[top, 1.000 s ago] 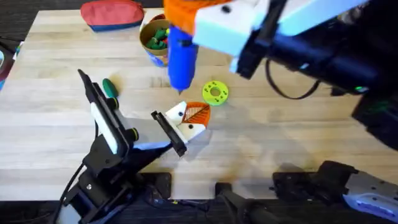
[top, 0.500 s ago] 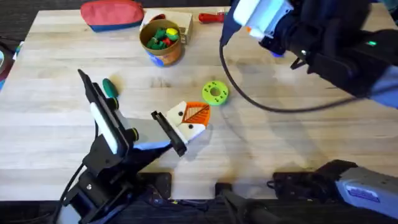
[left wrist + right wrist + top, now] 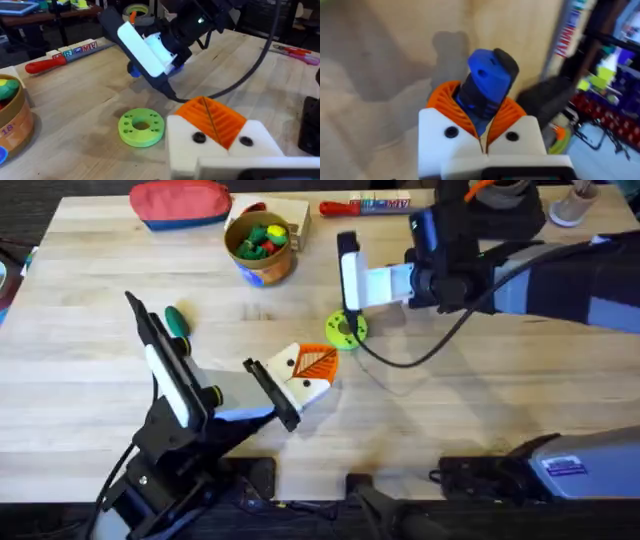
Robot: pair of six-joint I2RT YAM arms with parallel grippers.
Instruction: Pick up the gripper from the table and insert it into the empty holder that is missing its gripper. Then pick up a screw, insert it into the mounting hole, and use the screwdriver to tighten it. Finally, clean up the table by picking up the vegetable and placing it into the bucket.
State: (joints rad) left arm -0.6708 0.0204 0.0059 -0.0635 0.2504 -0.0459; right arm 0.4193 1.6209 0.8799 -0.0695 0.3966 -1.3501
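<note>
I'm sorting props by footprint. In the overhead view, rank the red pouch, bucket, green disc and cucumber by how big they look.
1. red pouch
2. bucket
3. green disc
4. cucumber, close to the disc, so that order is unsure.

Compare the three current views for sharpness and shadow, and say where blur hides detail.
Overhead: mostly crisp, the bucket and green disc well defined, with soft shadows on the table. Left wrist: the disc is sharp, the right arm beyond slightly smeared. Right wrist: the blue screwdriver in the right tool is soft, the background heavily blurred, a shadow behind it.
</note>
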